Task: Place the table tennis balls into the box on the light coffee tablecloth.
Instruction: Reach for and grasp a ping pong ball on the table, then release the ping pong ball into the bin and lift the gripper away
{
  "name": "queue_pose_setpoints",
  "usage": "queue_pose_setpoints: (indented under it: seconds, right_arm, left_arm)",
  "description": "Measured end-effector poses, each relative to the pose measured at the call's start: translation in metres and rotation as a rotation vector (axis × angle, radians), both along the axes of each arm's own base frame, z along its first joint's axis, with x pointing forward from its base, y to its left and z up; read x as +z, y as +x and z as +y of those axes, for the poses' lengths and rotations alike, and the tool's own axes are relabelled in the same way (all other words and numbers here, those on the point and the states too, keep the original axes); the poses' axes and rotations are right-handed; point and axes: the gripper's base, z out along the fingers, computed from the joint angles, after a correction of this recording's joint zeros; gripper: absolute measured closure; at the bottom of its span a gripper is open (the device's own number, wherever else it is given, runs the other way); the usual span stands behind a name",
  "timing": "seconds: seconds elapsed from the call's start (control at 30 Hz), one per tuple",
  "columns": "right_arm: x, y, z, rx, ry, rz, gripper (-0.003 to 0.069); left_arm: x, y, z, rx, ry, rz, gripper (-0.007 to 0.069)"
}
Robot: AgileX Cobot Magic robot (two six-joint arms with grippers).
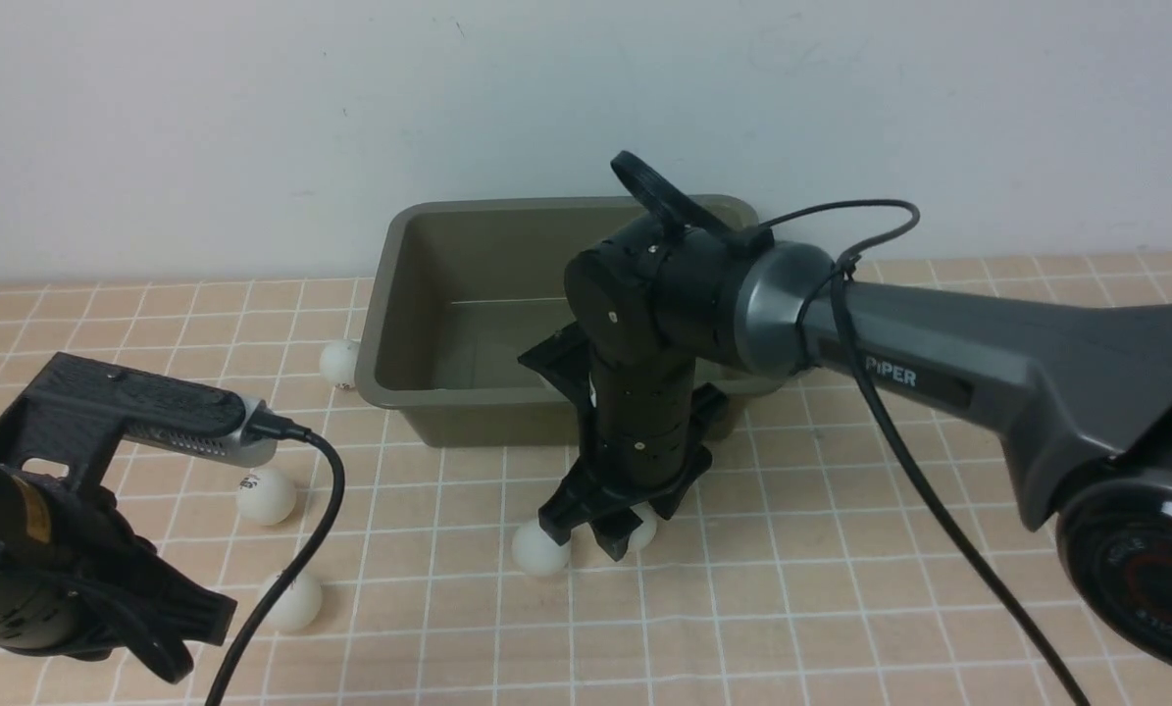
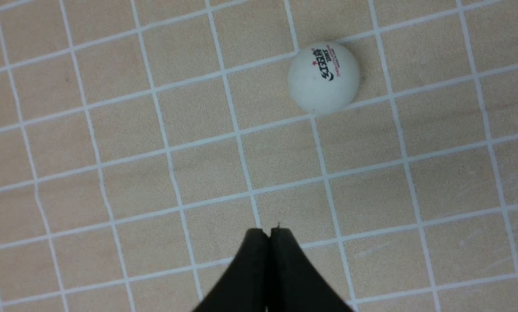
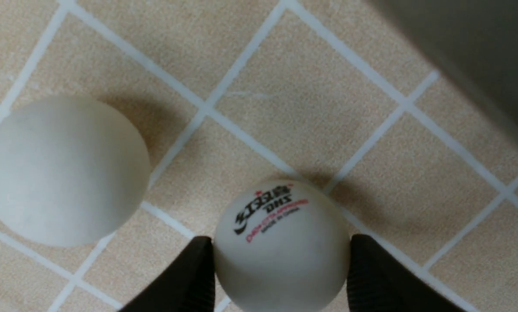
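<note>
At the near left, our left gripper is closed with nothing in it, up above the light coffee tablecloth. Just beside that arm sits a white ball, and a bit farther off is another ball.

In the middle, our right gripper has its two fingers on both sides of the ball with the logo. It looks like a good hold, low by the cloth. A plain ball sits near it, so we should lift straight up and not bump that one. We want to squeeze just enough, or the ball may pop out.

Behind that is the green box. We need to go up over its rim, then let go low inside so the ball won't bounce out. Next to the box's left side is one more ball. Farthest back is the pale wall.
</note>
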Motion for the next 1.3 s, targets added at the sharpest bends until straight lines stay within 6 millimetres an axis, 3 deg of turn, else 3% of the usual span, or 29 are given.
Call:
queue_pose_setpoints:
  seconds: [0.2,0.3,0.63,0.77,0.87,1.1,1.3]
  right_arm:
    - [0.003,0.001,0.001,0.007,0.008,-0.008,0.0299]
    - [0.019,0.002,0.005,0.005,0.060,-0.027,0.0299]
    - [0.127,-0.008,0.004,0.035,0.277,-0.192,0.0299]
    - [0.145,0.000,-0.007,0.049,0.231,-0.296,0.0299]
    - [0.142,0.022,-0.023,0.019,0.198,-0.386,0.0299]
    - [0.102,0.069,-0.050,-0.074,0.198,-0.411,0.0299]
    - [0.074,0.087,-0.062,-0.158,0.254,-0.336,0.0299]
  left_arm:
    - [0.000,0.000,0.000,0.000,0.000,0.000,0.0693]
    - [0.000,0.000,0.000,0.000,0.000,0.000,0.0693]
    - [0.000,0.000,0.000,0.000,0.000,-0.001,0.0693]
    - [0.000,0.001,0.000,-0.001,-0.002,-0.006,0.0693]
    - [0.001,0.001,0.000,-0.002,-0.005,-0.014,0.0693]
    - [0.001,0.002,-0.001,-0.003,-0.008,-0.023,0.0693]
    - [0.001,0.002,-0.001,-0.004,-0.008,-0.024,0.0693]
